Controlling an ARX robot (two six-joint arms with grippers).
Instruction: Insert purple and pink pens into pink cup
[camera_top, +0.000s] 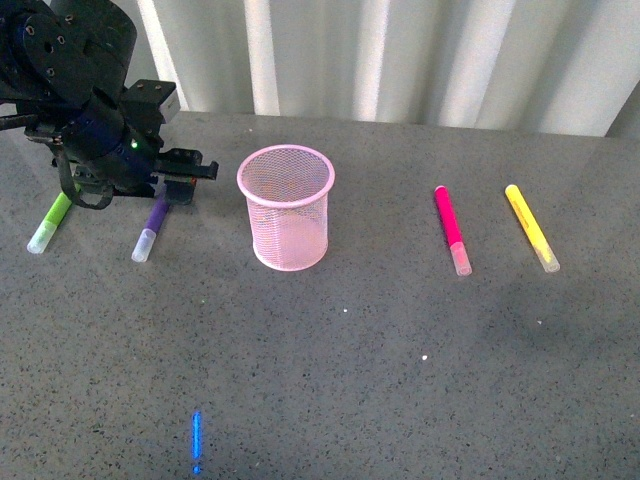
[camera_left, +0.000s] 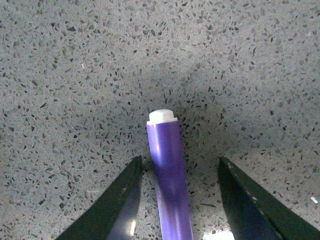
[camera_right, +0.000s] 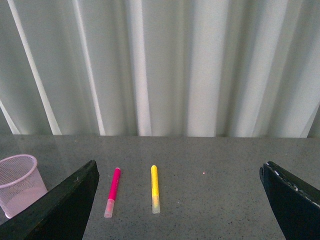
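The purple pen (camera_top: 150, 235) lies on the grey table left of the pink cup (camera_top: 285, 207), an upright mesh holder with nothing showing inside. My left gripper (camera_top: 170, 195) is low over the pen's far end, open. In the left wrist view the purple pen (camera_left: 167, 170) lies between the two fingers of the left gripper (camera_left: 180, 160), with a gap on each side. The pink pen (camera_top: 449, 228) lies flat right of the cup. My right gripper (camera_right: 178, 165) is open and held high, looking at the pink pen (camera_right: 113, 189) and the cup (camera_right: 17, 182); it is out of the front view.
A lime green marker (camera_top: 50, 222) lies left of the purple pen, partly under the left arm. A yellow marker (camera_top: 531, 227) lies right of the pink pen, also seen as the yellow marker (camera_right: 155, 187) from the right wrist. White curtains hang behind the table.
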